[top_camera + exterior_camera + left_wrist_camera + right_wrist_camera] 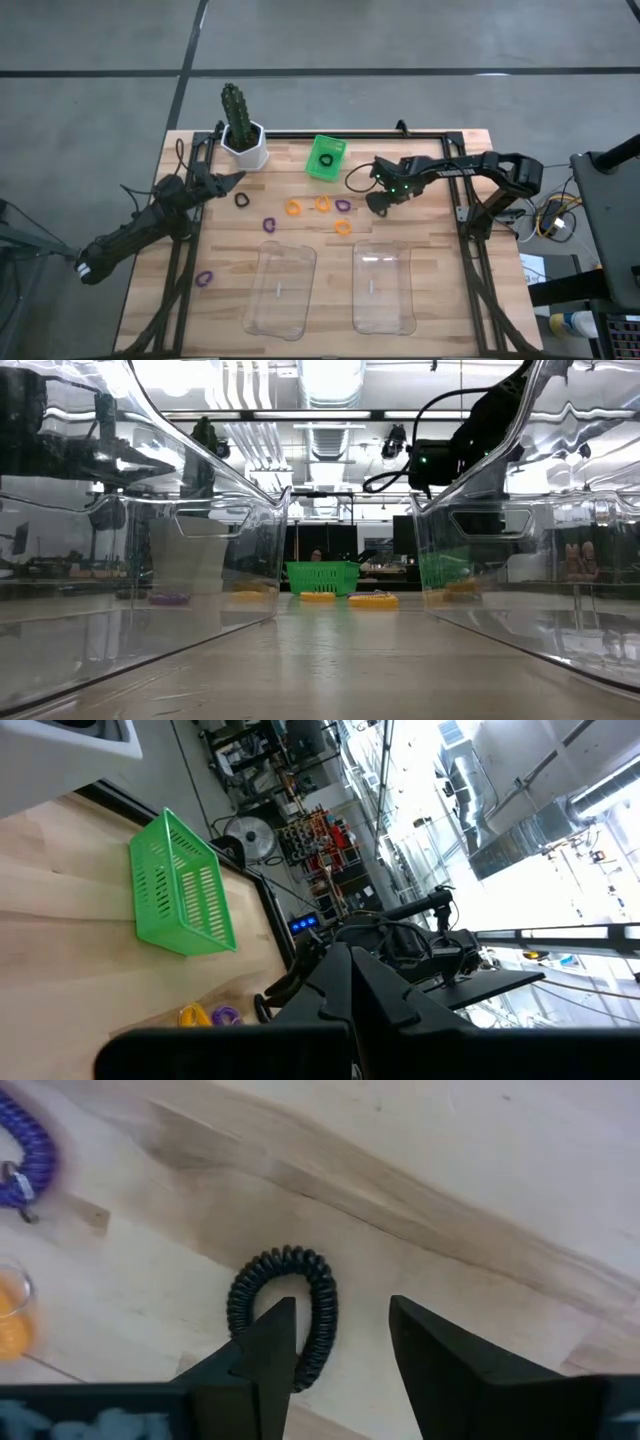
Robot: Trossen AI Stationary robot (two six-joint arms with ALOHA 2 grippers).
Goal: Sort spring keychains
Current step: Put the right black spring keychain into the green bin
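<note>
The wooden counter (430, 300) carries everything, and the green plastic mesh basket (326, 158) near its far edge serves as the landmark. The two dark arms reach in from either side of it. Two clear rectangular plastic trays stand well nearer the front edge than the basket, one to its front-left (280, 288) and one to its front-right (384, 287). A green cactus in a white hexagonal pot (243, 130) stands to the basket's left.

The left gripper (236, 179) hangs left of the basket, just past the pot; its fingers are together. The right gripper (340, 1342) hovers to the basket's front-right, low over the counter, its fingers apart and straddling one side of a black coiled spring keychain (284, 1308) without clamping it.

A second black keychain (325, 160) lies inside the basket. Another black one (241, 199) lies to the basket's front-left, near the left gripper. In front of the basket lie three orange coils (293, 208) (323, 203) (343, 227) and two purple coils (269, 224) (343, 205). A third purple coil (204, 278) sits far to the front-left, beside the left tray.
</note>
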